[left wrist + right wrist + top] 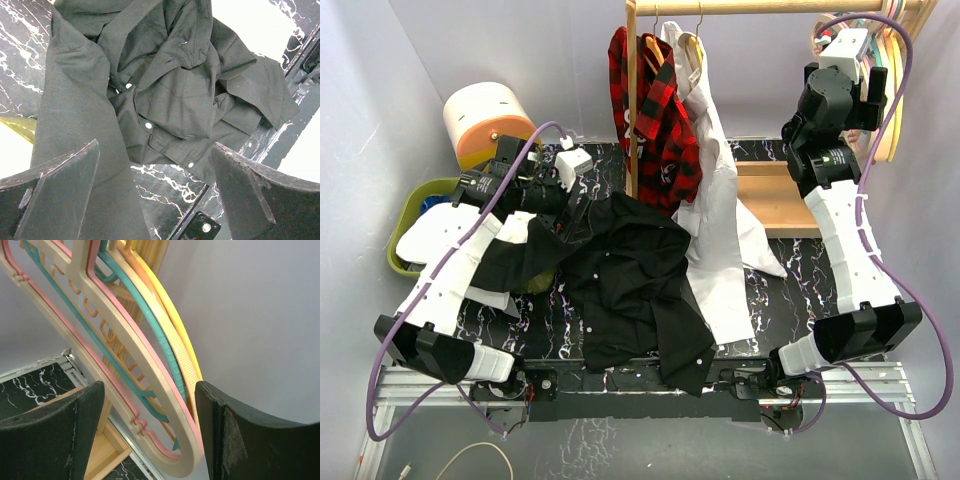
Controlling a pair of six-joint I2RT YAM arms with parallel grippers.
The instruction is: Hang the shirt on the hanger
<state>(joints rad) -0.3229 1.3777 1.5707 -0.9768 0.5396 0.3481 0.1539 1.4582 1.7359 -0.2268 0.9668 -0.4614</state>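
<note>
Far left, a green bin (410, 212) and an orange-and-white tub (485, 120) are sitting out of play. Next, the left gripper (155, 150) is hovering well above the shirt (630, 280), fingers spread wide and gripping nothing. One sleeve (75, 130) is running past a finger, likely the part being sized up for a grab. The shirt is lying crumpled centre-left on the table (800, 290), its lower edge reaching toward the near side. Behind it, a plaid shirt (660, 120) and a white shirt (725, 240) are hanging from the rod (770, 8). The white one is trailing down against the black heap, so a lift risks dragging it. Far right, the right gripper (150, 387) is sitting high at the rod's end, fingers apart, facing the pastel hangers (150, 355), probably searching there. These are crowding the view, just in front of the open fingers.
</note>
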